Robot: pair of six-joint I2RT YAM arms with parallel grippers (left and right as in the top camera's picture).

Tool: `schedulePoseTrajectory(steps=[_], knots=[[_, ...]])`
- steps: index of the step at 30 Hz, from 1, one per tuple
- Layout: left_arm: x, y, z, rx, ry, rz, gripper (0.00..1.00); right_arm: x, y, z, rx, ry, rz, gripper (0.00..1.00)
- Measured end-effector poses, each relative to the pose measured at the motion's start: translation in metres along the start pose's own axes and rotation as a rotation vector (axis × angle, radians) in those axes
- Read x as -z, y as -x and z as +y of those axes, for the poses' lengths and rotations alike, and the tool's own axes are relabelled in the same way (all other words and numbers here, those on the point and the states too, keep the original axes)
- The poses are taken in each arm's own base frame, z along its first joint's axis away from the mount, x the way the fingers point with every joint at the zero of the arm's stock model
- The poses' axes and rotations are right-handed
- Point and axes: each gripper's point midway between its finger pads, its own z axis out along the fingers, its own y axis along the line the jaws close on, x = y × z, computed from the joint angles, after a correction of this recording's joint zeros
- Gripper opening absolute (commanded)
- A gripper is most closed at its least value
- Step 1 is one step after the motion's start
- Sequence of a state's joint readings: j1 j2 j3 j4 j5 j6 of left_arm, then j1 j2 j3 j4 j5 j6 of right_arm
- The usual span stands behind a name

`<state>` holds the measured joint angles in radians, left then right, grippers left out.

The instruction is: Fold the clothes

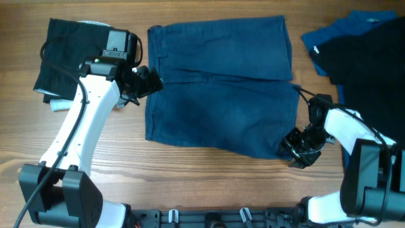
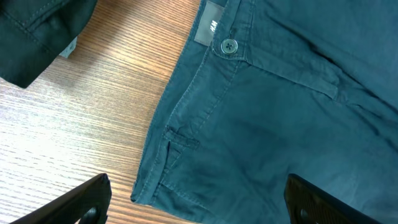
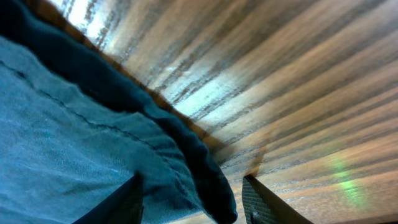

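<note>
A: Fingers [image 2: 81,200] of the left gripper [image 1: 149,81] are spread wide over the waistband [image 2: 186,99]. The 2 of the right gripper [image 3: 189,196] flank the hem corner [image 3: 180,142], but whether they pinch it is unclear.

B: The navy shorts [image 1: 221,82] lie flat mid-table [image 1: 190,183], so each gripper should bite deep before lifting evenly.

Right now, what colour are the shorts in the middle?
Dark navy blue; the shorts show best overhead.
</note>
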<state>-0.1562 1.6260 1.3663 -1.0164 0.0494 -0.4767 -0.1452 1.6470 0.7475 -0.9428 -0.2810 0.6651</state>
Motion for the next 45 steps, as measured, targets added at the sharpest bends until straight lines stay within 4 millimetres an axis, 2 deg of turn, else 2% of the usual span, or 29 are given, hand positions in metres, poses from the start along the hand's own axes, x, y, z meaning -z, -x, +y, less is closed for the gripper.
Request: schedulePoseTrajectory(steps=[2, 3, 6, 10, 14, 16, 20, 22, 29, 35, 36, 38, 42, 45], knots=[[0.0, 0.0, 0.0, 0.0, 0.0, 0.0, 0.89, 0.0, 0.0, 0.0, -0.013, 0.007, -0.008, 0.1], [0.0, 0.0, 0.0, 0.0, 0.0, 0.0, 0.89, 0.0, 0.0, 0.0, -0.012, 0.008, -0.008, 0.04], [0.0, 0.0, 0.0, 0.0, 0.0, 0.0, 0.89, 0.0, 0.001, 0.01, -0.007, 0.057, -0.008, 0.04], [-0.001, -0.005, 0.002, 0.001, 0.008, 0.02, 0.88, 0.0, 0.001, 0.011, -0.005, 0.062, -0.006, 0.04], [-0.004, -0.022, 0.008, 0.006, 0.018, 0.09, 0.88, 0.0, 0.001, 0.011, 0.005, 0.063, -0.006, 0.04], [-0.011, -0.036, 0.014, 0.011, 0.033, 0.137, 0.89, 0.0, 0.001, 0.011, 0.009, 0.063, -0.006, 0.04], [-0.036, -0.075, 0.036, 0.044, 0.09, 0.252, 0.9, 0.0, 0.002, 0.011, 0.011, 0.063, -0.007, 0.04], [-0.045, -0.087, 0.044, 0.061, 0.109, 0.279, 0.91, 0.0, 0.002, 0.012, 0.016, 0.07, -0.009, 0.04], [-0.081, -0.11, 0.05, 0.124, 0.068, 0.292, 0.86, 0.0, 0.004, 0.018, 0.03, 0.098, -0.015, 0.04], [-0.097, -0.121, 0.055, 0.153, 0.053, 0.287, 0.8, 0.0, 0.004, 0.018, 0.039, 0.099, -0.015, 0.04], [-0.099, -0.122, 0.055, 0.159, 0.051, 0.285, 0.78, 0.0, 0.004, 0.018, 0.039, 0.099, -0.015, 0.04], [-0.103, -0.126, 0.057, 0.168, 0.051, 0.286, 0.66, 0.0, 0.004, 0.018, 0.039, 0.099, -0.015, 0.04], [-0.105, -0.126, 0.058, 0.183, 0.05, 0.281, 0.24, 0.0, 0.004, 0.019, 0.04, 0.102, -0.016, 0.04], [-0.106, -0.127, 0.058, 0.194, 0.051, 0.281, 0.04, 0.001, 0.005, 0.019, 0.041, 0.105, -0.018, 0.04]])
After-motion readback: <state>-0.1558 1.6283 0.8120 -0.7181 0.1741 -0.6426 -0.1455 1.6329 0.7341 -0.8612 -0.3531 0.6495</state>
